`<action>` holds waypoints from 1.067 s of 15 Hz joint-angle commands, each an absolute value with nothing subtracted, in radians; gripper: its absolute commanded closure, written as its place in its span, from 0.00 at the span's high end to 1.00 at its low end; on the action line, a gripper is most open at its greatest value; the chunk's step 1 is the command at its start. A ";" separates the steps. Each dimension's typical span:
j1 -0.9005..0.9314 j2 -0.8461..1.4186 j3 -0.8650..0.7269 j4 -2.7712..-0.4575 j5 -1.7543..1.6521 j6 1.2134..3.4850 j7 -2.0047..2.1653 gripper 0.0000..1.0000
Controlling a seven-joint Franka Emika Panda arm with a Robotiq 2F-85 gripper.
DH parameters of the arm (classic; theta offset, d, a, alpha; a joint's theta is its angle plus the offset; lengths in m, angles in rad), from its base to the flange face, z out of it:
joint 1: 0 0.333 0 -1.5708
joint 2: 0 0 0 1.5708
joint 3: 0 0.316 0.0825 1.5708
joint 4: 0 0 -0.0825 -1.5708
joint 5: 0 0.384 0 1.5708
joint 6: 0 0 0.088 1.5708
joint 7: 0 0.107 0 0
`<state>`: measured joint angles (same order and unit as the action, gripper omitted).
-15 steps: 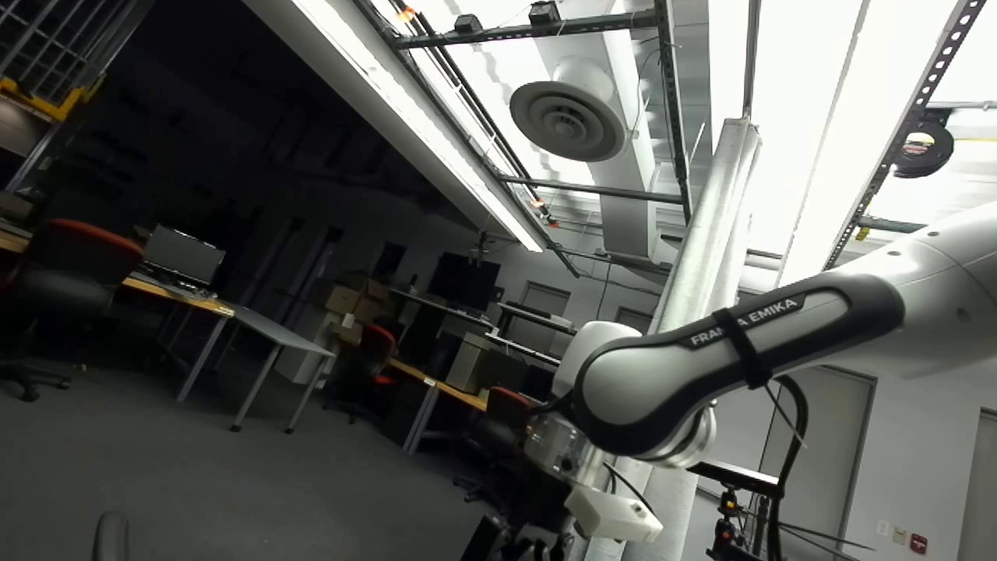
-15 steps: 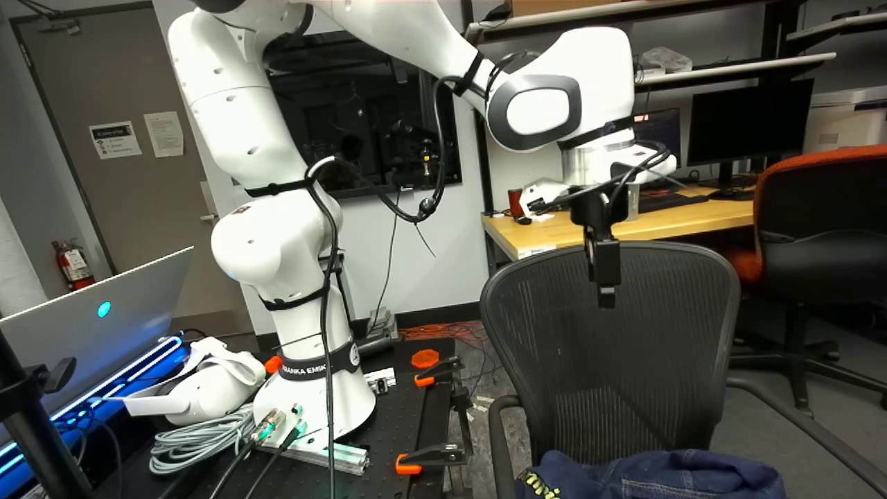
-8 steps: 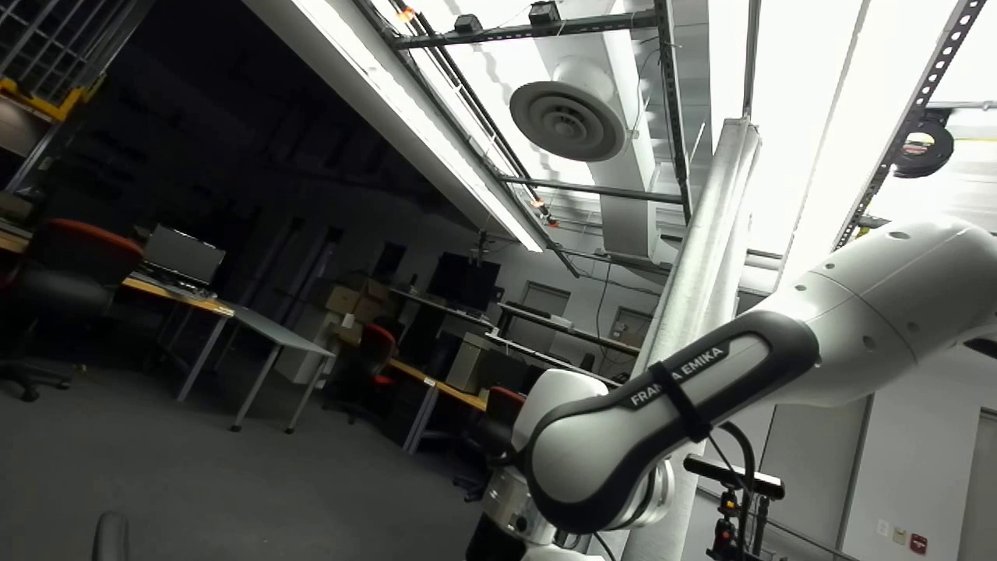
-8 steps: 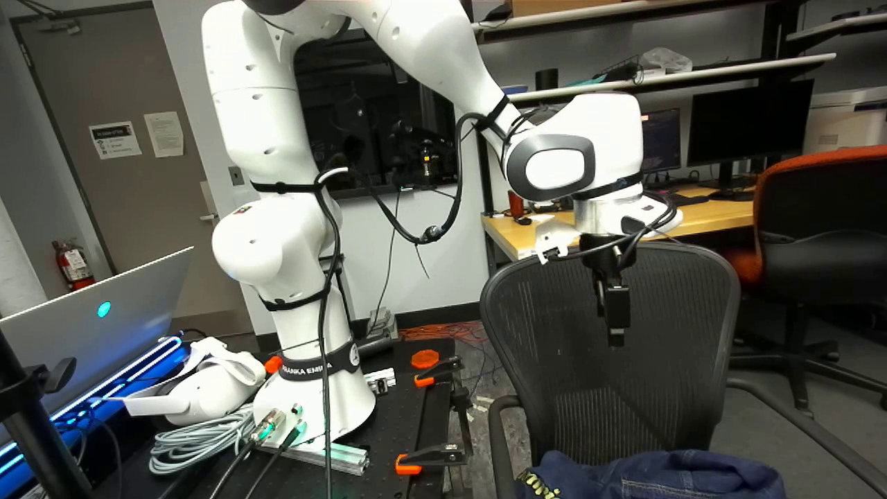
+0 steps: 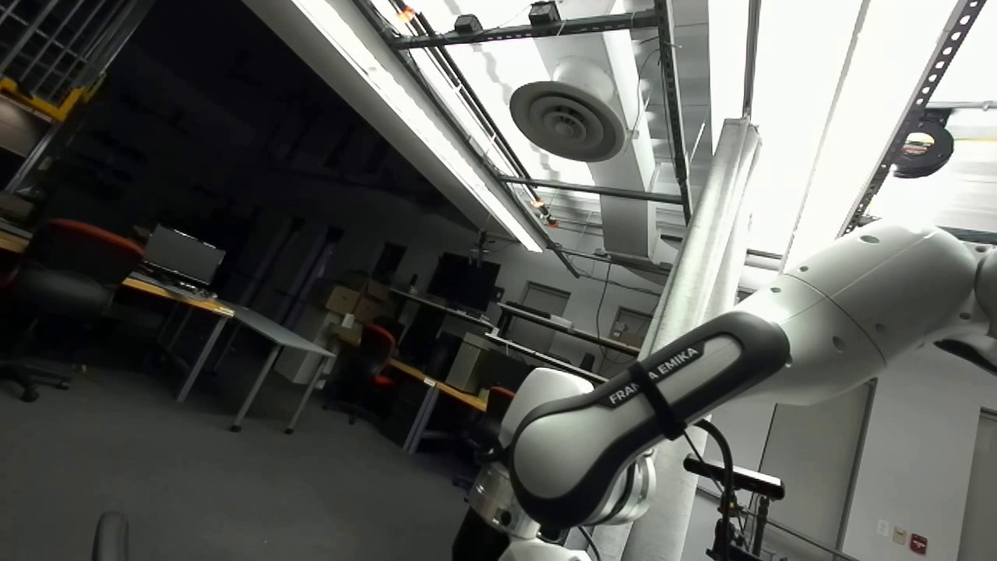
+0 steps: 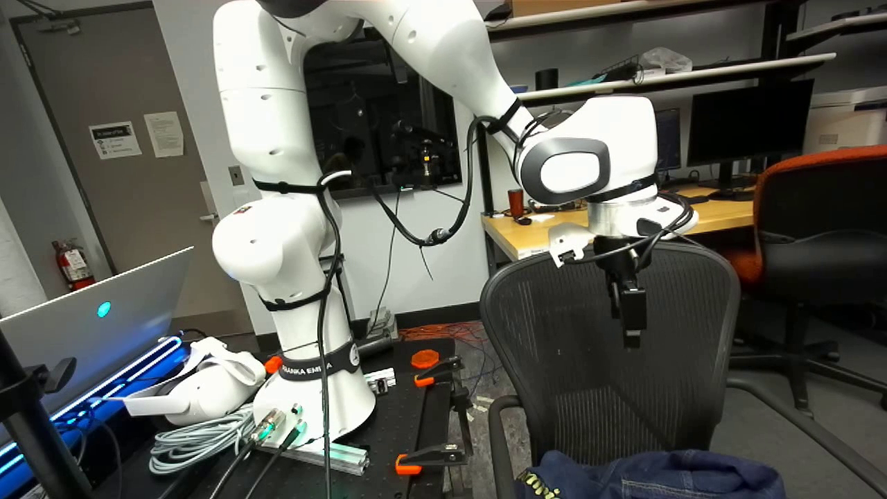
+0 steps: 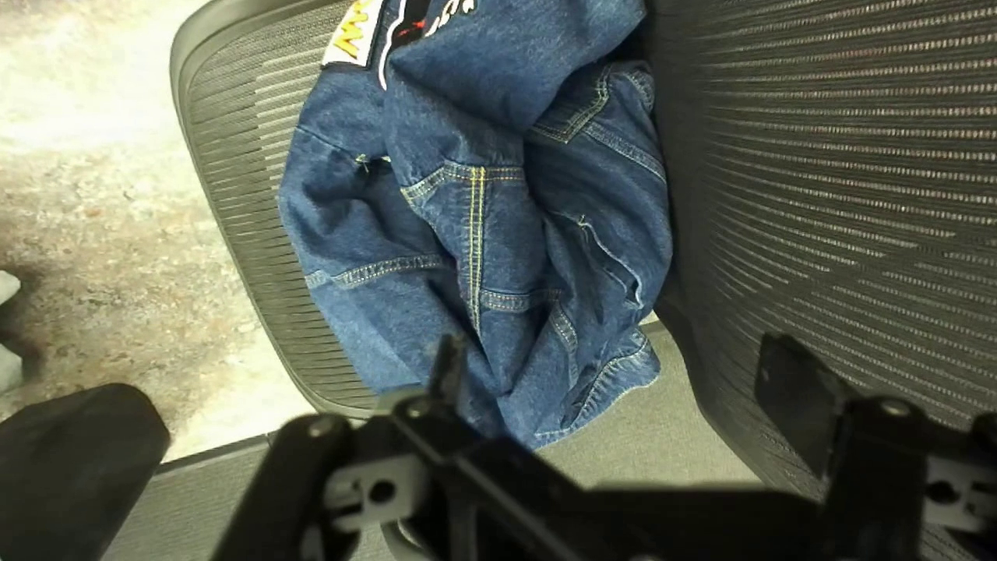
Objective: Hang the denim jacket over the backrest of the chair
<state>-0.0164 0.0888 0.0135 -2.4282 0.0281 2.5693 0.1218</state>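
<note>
The denim jacket [image 7: 467, 226] lies crumpled on the seat [image 7: 234, 164] of the black mesh chair in the wrist view. Only its upper folds [image 6: 665, 478] show at the bottom edge of an exterior view. The chair's backrest [image 6: 589, 367] stands upright behind it and fills the right side of the wrist view [image 7: 841, 156]. My gripper [image 7: 619, 374] is open and empty, fingers wide apart. It points down above the jacket's lower end, with one finger in front of the backrest in that view. In an exterior view the gripper [image 6: 632, 333] hangs in front of the backrest, well above the jacket.
The chair's armrests [image 6: 504, 430] flank the seat; a dark one [image 7: 78, 467] also shows in the wrist view. A wooden desk [image 6: 527, 239] and an orange office chair [image 6: 818, 173] stand behind. Orange clamps [image 6: 433, 457] sit on the robot's black table edge [image 6: 436, 402].
My gripper has moved down in front of the backrest, then a little to the right in that exterior view. The jacket and chair have not moved.
</note>
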 commanded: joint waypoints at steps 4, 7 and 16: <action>-0.009 0.090 0.006 -2.426 0.030 2.567 0.120 0.95; -0.008 0.100 0.004 -2.426 0.020 2.579 0.133 0.88; 0.014 0.275 -0.021 -2.388 -0.045 2.685 0.192 0.92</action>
